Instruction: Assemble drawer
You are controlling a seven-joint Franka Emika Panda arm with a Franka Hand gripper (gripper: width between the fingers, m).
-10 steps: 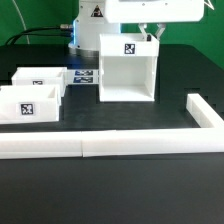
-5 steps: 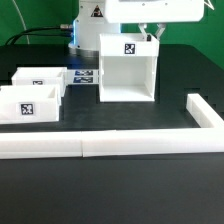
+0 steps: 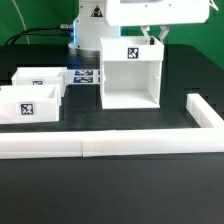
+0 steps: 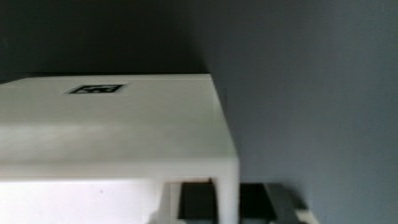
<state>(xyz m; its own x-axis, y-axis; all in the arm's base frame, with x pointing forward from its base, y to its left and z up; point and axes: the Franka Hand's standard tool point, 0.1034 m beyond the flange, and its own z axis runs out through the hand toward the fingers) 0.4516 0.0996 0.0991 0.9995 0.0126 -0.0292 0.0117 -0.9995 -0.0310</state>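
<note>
Left of the cabinet shell point(image 3: 130, 85), two drawer boxes point(image 3: 28, 103) wait on the surface point(image 3: 120, 185), with the marker board point(image 3: 85, 75) between. The shell has slid slightly toward the exterior view's right and nearer the camera, so it is probably being repositioned for the drawers. At its upper rear corner the tool point(image 3: 150, 37) is narrowed, its fingers point(image 4: 267, 203) pinching the shell's wall.

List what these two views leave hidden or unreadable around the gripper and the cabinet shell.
Gripper, exterior view: the upper part is behind the white housing and the tips are behind the cabinet shell, so its grip is unclear.
Fingers, wrist view: blurred and cut off by the frame edge.
Marker board, exterior view: tags too small to read.
</note>
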